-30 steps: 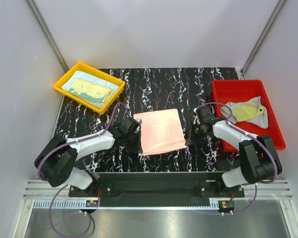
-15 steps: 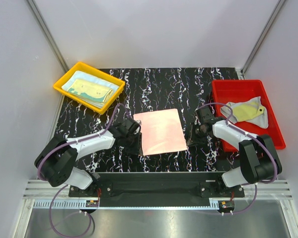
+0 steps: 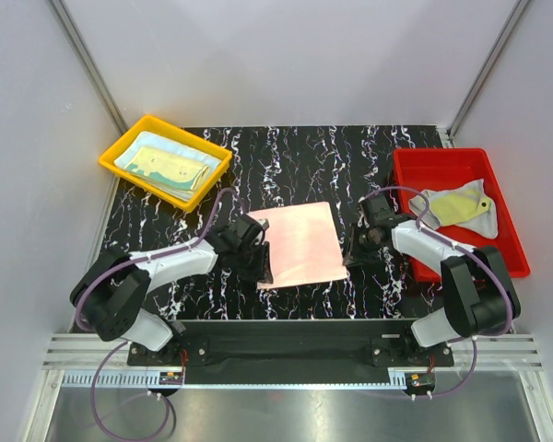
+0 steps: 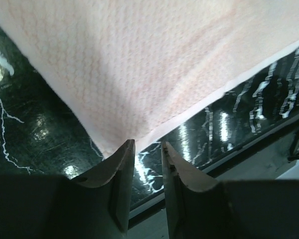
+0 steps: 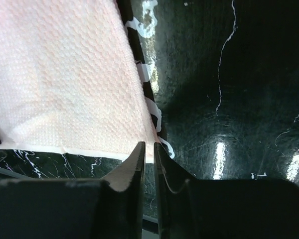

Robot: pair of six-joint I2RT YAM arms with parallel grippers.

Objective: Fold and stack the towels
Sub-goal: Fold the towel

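Inspection from the near side of the black white-veined marble-pattern table (image 3: 304, 152).

1. The flat pink waffle-textured towel (image 3: 298, 241) lies spread in the middle of the table, between the two arms. Its near edge faces the arm bases.

2. The left gripper (image 3: 261, 267) sits low at the towel's near-left corner. In its wrist view the jaws stand slightly parted. Bare table shows through the slit, and the cloth corner lies just at the fingertips, not between them. I judge it has not taken hold.

3. The right gripper (image 3: 348, 256) sits at the near-right corner. Its jaws are almost closed, with the tip of the cloth corner running into the gap. I judge it to be pinching that corner (the contact itself is too fine to confirm).

4. The reason for this placing seems plain: one gripper at each near corner lets the near edge be pulled straight. The fold is not yet made.

5. Containers:
   - The yellow plastic tray (image 3: 123, 139) at the far left holds a folded towel in pale blue and yellow-green (image 3: 166, 164), lying flat. This is presumably the stack.
   - The red plastic tray (image 3: 438, 153) at the right holds one loose, unfolded yellow-and-grey towel (image 3: 456, 207), evidently awaiting its turn.

6. Risk: an uneven grip at the two corners would skew the near edge.
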